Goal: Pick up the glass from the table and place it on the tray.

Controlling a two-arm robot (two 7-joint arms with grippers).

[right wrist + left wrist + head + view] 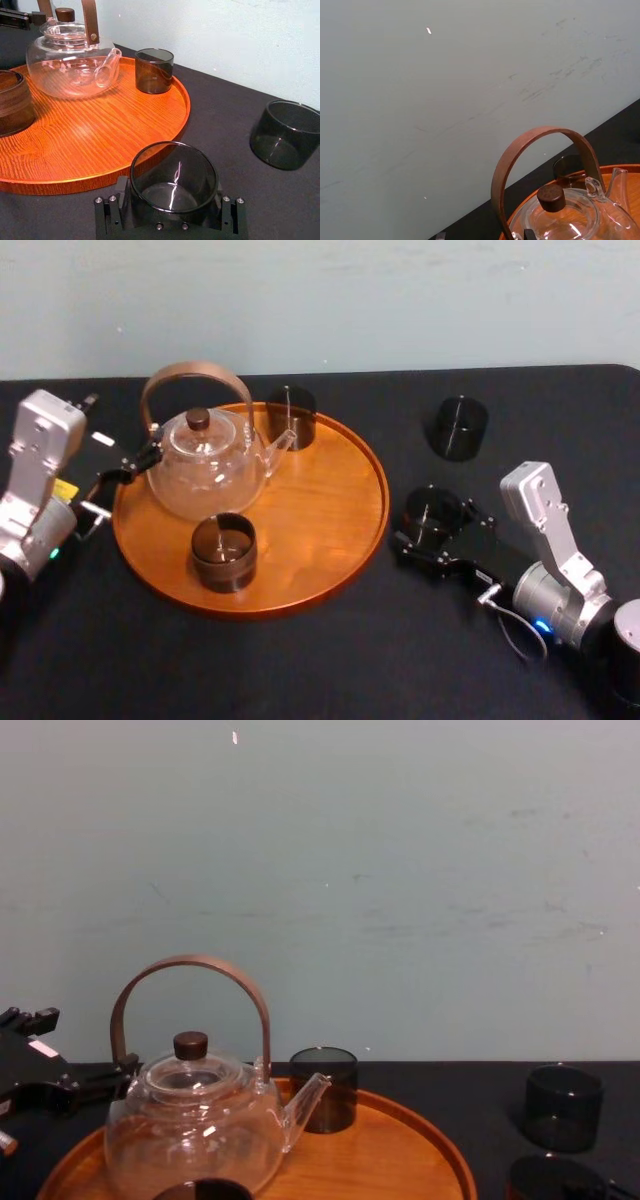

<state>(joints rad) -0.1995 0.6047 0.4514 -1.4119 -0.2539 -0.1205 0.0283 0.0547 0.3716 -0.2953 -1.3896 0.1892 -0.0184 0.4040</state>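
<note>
A smoky dark glass (432, 510) stands on the black table (320, 660), just outside the right rim of the round orange-brown tray (330, 490). The right gripper (170, 189) reaches in low from the right, its two fingers open on opposite sides of the glass. On the tray sit a clear teapot (205, 468), a rear glass (291, 417) and a front cup (224, 552). The left gripper (135, 462) rests at the tray's left edge beside the teapot
</note>
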